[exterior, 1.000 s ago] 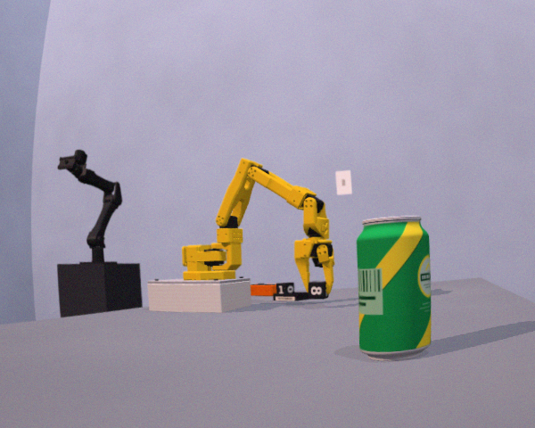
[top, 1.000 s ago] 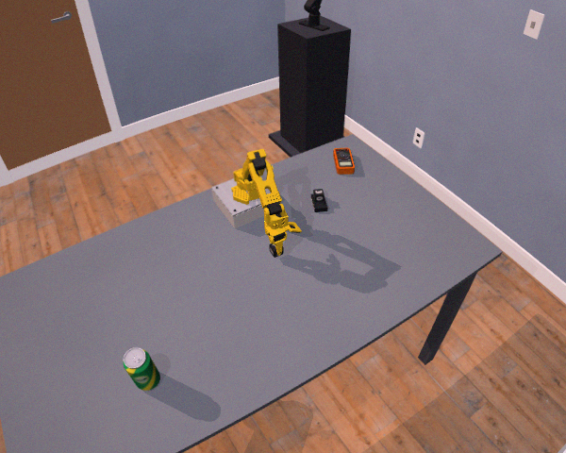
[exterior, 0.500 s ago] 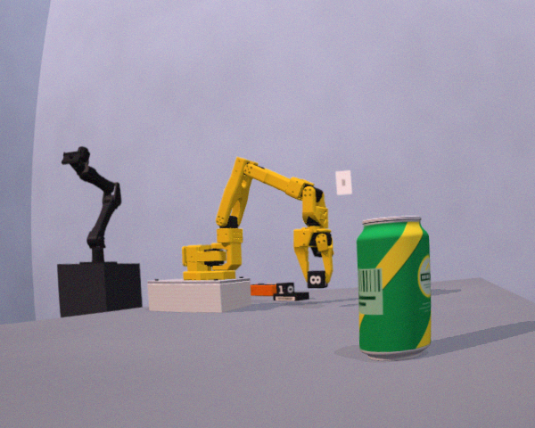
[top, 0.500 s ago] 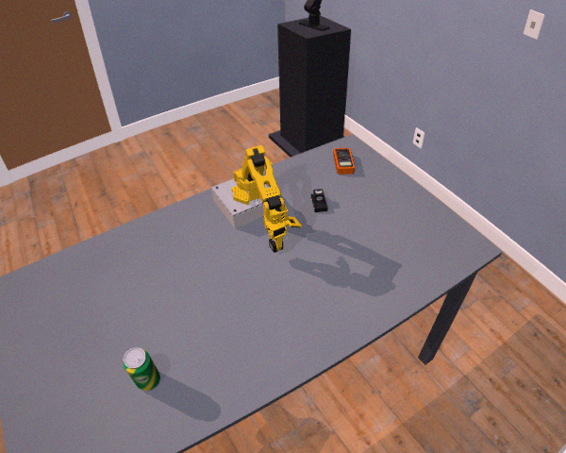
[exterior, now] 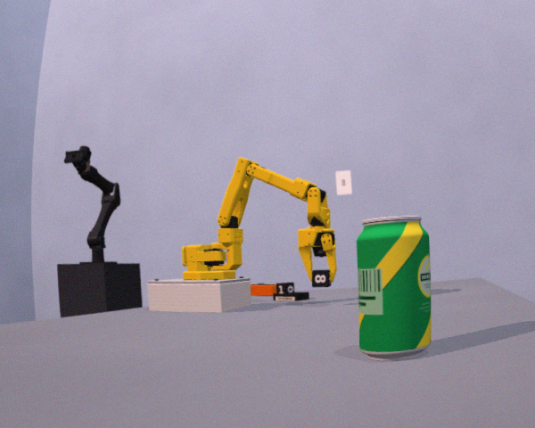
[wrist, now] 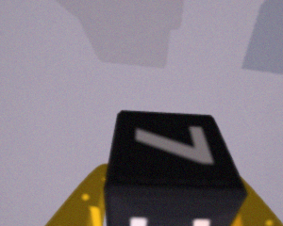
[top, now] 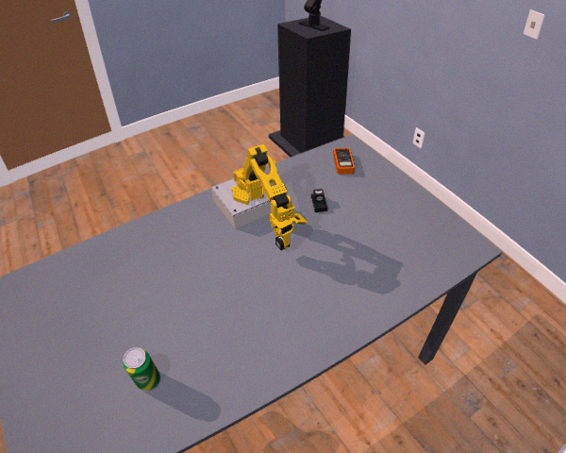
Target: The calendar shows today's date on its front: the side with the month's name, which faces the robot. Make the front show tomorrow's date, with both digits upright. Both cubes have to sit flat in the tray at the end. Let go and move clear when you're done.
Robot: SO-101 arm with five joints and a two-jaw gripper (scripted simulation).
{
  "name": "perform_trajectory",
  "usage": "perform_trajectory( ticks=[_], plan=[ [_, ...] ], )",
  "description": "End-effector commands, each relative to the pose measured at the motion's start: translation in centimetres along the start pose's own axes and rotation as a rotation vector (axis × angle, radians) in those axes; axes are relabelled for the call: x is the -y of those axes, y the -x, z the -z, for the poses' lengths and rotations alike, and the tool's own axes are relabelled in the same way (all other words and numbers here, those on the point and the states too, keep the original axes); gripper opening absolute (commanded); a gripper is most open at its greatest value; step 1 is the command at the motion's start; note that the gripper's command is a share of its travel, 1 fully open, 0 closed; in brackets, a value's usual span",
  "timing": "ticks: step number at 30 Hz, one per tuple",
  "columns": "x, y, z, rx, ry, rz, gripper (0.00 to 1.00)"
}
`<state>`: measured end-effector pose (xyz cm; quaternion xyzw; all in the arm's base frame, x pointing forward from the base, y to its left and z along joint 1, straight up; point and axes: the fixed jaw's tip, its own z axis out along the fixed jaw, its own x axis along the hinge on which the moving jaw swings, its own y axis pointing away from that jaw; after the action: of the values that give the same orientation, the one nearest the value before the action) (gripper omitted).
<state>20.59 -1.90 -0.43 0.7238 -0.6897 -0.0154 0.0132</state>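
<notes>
My gripper [top: 283, 241] [exterior: 322, 277] [wrist: 174, 202] is shut on a black digit cube [top: 279, 243] [exterior: 320, 278] [wrist: 167, 174] and holds it above the table, out in front of the base. The held cube shows an 8, seemingly lying on its side, in the exterior view. The wrist view shows a turned 7 on one face and two white marks on the face below, cut off by the frame. The black calendar tray [top: 320, 209] [exterior: 300, 295] holds another digit cube [top: 318, 195] [exterior: 284, 289], with a 1 and a 0 on its two visible faces. The month lettering is too small to read.
The white base block [top: 251, 214] [exterior: 185, 295] is beside the tray. An orange multimeter [top: 343, 161] [exterior: 262, 289] lies behind the tray. A green and yellow can [top: 142, 371] [exterior: 392, 285] stands far out on the table [top: 254, 331] [exterior: 189, 368].
</notes>
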Motion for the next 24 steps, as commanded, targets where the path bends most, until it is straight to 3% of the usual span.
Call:
perform_trajectory(
  ticks=[1,9,15,17,24],
  plan=[
    [0.5,1.0,0.7,-0.004,-0.028,0.050,0.00],
    [0.3,6.1,0.6,-0.010,-0.028,0.282,0.00],
    [-1.0,10.7,0.6,-0.016,-0.027,0.499,0.00],
    [-1.0,10.7,0.6,-0.016,-0.027,0.499,0.00],
    [-3.7,15.5,0.4,-0.022,-0.025,0.750,0.00]
  ],
)
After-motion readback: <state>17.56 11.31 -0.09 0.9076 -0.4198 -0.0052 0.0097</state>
